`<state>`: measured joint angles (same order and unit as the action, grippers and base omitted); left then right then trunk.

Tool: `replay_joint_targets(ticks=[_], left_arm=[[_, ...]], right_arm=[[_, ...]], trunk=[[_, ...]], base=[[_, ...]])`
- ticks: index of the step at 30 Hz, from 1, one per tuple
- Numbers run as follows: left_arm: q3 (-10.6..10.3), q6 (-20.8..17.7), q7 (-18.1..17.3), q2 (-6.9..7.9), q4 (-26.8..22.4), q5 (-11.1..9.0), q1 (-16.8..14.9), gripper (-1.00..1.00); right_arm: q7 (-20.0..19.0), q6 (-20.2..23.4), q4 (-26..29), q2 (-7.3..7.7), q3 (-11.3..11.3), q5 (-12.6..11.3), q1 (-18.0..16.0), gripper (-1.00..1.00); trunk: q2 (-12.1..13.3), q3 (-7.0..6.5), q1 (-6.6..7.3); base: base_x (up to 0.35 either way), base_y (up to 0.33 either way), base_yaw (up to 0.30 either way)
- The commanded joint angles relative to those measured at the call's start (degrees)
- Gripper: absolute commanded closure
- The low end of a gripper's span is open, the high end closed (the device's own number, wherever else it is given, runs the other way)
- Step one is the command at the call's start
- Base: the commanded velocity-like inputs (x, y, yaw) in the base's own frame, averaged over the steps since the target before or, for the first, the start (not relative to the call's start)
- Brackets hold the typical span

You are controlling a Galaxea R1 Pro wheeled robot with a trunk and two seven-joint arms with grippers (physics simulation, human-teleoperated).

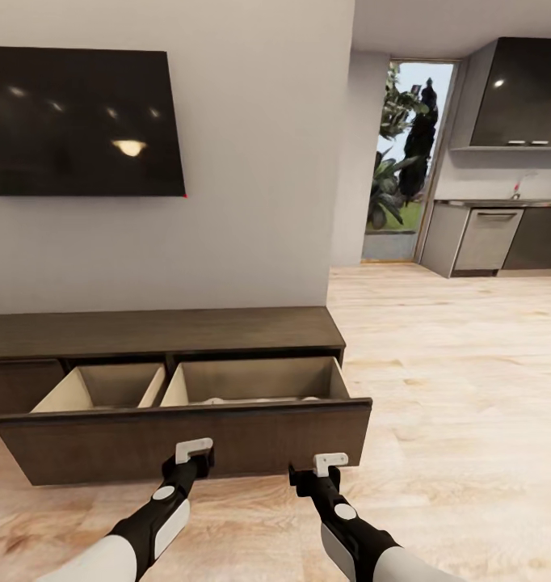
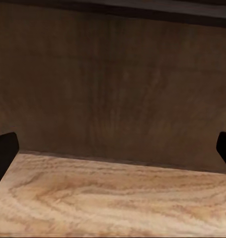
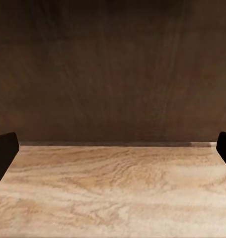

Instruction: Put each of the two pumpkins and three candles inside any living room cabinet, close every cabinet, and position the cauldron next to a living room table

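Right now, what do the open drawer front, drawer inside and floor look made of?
Drawer front: dark-brown wood, matte, faint grain lines in both wrist views. Drawer inside: light tan board, plain and flat, perhaps unfinished wood or laminate. Floor: pale wood planks, strong swirling grain, slight sheen.

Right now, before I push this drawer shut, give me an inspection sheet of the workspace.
Surface: light wood floor in front of the unit.
Job's things: cabinet with its wide drawer pulled open; pale shapes low in the right compartment, too hidden to identify.
Clutter: nothing seen.
Grippers: left gripper and right gripper both open, empty, close to the drawer front.
Cables: nothing seen.
Surroundings: wall television, kitchen units, glazed door.
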<state>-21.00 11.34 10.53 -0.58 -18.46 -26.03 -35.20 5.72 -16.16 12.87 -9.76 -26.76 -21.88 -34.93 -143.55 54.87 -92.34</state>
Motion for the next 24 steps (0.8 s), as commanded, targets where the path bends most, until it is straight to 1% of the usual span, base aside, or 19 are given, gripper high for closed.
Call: replay_joint_targets(ticks=[1, 4, 8, 13, 18, 24], left_arm=[[-0.5, 0.2, 0.4, 0.01, 0.1, -0.3, 0.0, -1.00], [-0.6, 0.3, 0.4, -0.02, 0.5, -0.3, 0.0, -1.00], [-0.9, 0.5, 0.5, -0.10, 2.2, -0.1, 0.0, -1.00], [-1.0, 0.7, 0.5, -0.19, 2.7, -0.1, 0.0, -1.00], [-1.0, 0.8, 0.5, -0.09, 2.8, -0.2, 0.0, -1.00], [-1.1, 1.0, 0.5, -0.06, 2.9, -0.2, 0.0, -1.00]], right_arm=[[0.3, -0.2, 0.0, 0.01, -0.5, -0.4, 0.0, -1.00], [0.3, -0.2, 0.0, 0.01, -0.5, -0.4, 0.0, -1.00], [0.3, -0.2, 0.0, 0.01, -0.5, -0.4, 0.0, -1.00], [0.3, -0.2, 0.0, 0.01, -0.5, -0.4, 0.0, -1.00], [0.3, -0.2, 0.0, 0.01, -0.5, -0.3, 0.0, -1.00], [0.3, -0.2, 0.0, 0.01, -0.5, -0.4, 0.0, -1.00]], trunk=[[0.0, 0.05, 0.01], [0.0, 0.05, 0.01], [0.0, 0.05, 0.01], [0.0, 0.05, 0.01], [-0.1, 1.16, -0.12], [-0.1, 1.16, -0.12]], base=[[0.009, 0.000, 0.000], [0.004, 0.000, 0.000], [0.000, 0.000, 0.000], [0.000, 0.000, 0.000], [0.000, 0.000, 0.000], [0.000, 0.000, 0.000]])
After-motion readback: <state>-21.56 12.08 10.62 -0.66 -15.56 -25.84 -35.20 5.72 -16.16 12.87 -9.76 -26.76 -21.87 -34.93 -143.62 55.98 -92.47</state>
